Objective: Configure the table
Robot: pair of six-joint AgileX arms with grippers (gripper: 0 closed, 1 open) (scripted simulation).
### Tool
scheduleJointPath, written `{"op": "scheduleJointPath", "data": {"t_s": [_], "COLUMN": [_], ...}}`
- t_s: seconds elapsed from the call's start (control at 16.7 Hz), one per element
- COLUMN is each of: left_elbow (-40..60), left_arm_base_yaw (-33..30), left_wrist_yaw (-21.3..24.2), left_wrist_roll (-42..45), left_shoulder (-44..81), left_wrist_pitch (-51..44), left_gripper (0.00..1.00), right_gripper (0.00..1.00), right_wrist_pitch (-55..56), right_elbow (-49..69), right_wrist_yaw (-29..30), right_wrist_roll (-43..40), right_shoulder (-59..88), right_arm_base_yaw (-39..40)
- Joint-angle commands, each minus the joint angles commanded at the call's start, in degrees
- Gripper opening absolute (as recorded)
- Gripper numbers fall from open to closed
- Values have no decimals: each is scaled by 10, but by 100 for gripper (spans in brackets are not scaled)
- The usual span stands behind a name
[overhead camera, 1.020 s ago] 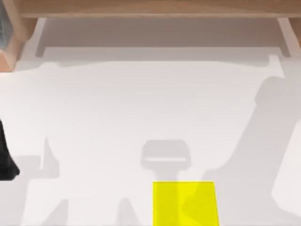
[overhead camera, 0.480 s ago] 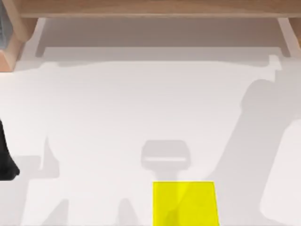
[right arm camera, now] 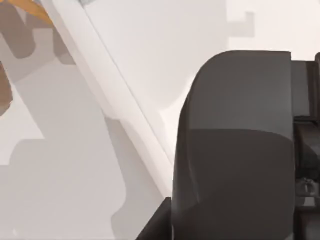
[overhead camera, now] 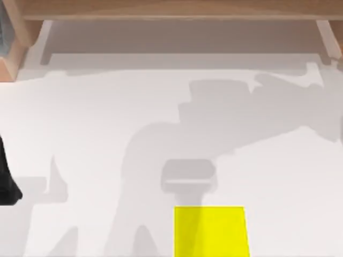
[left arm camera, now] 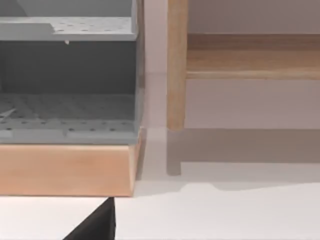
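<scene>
White surface (overhead camera: 107,123) spans the whole top view, fixed, rigid, smooth and likely slippery; judged far too big and heavy to lift, no place to grip it, so anything goes onto it. Yellow square pad (overhead camera: 211,231) lies flat at its near edge, thin, probably a placement marker. Wooden shelf frame (overhead camera: 171,9) along the far side. Left arm (overhead camera: 6,179) parked at left edge; both pincer states cannot tell

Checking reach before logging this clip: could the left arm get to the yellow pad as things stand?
Probably yes. The left arm sits at the table's left edge, and bare tabletop lies between it and the yellow pad at the near edge; only shadows cross that stretch.
</scene>
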Motion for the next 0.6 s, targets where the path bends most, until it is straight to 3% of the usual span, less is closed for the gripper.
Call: {"op": "scheduleJointPath", "data": {"t_s": [0.3, 0.6], "left_elbow": [0, 0], "left_arm_base_yaw": [0, 0], "left_wrist_yaw": [0, 0], "left_wrist_roll": [0, 0], "left_shoulder": [0, 0], "left_wrist_pitch": [0, 0], "left_gripper": [100, 100], "right_gripper": [0, 0], "right_wrist_pitch": [6, 55], "right_elbow": [-87, -201], "right_wrist_yaw": [31, 26], "right_wrist_roll": [154, 269], "right_shoulder": [-136, -219], "right_arm_base_yaw": [133, 306]}}
